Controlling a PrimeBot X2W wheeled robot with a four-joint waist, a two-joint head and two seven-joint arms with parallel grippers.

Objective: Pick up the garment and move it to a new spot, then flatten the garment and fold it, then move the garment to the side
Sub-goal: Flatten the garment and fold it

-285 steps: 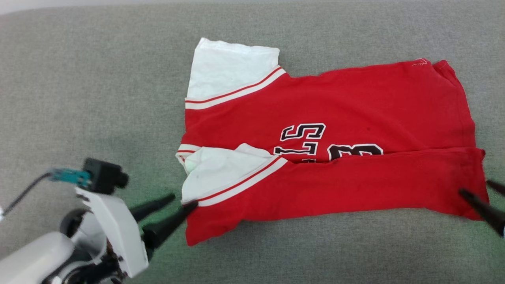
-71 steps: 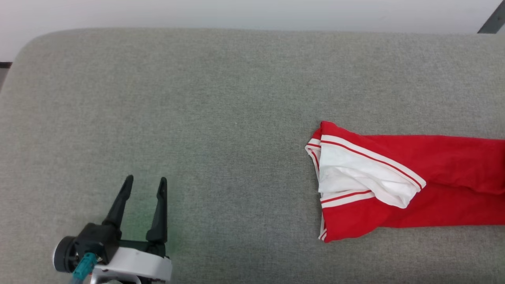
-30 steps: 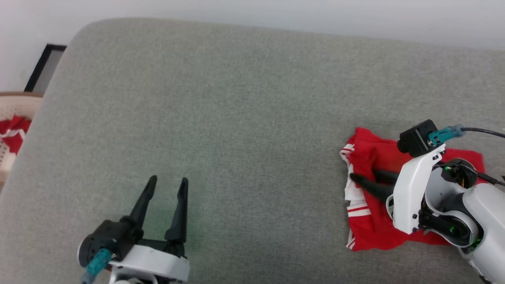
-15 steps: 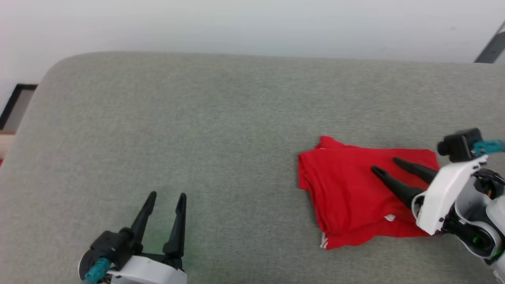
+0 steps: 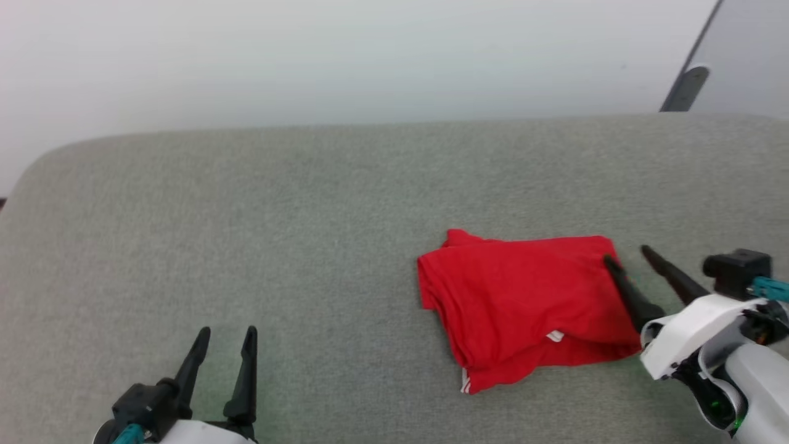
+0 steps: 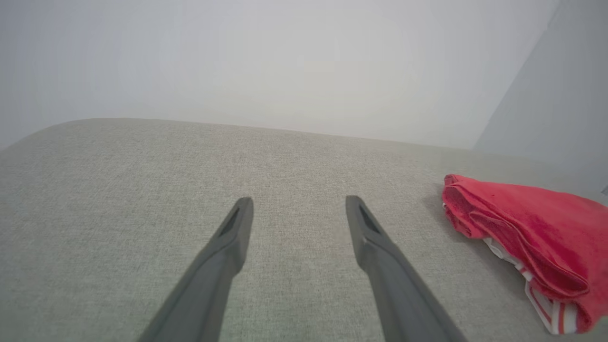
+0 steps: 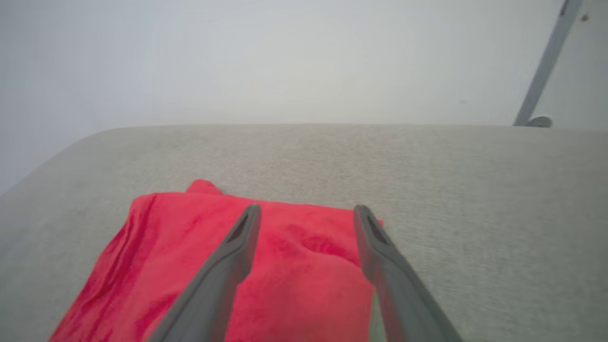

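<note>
Hovering nearest, well left of the garment (image 5: 518, 296), the left gripper (image 5: 227, 334) had its fingers spread, holding nothing. The right gripper (image 5: 625, 254) sat at the garment's right edge, fingers apart, one over the red cloth, one just beside it. The garment lay folded in a red bundle on the grey cushion (image 5: 277, 216), a pale wall (image 5: 308, 61) beyond it.

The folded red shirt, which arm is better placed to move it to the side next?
Right, probably. The right gripper is open with its fingers at the garment's right edge, while the left gripper, also open, sits well apart from it over bare grey cushion.
</note>
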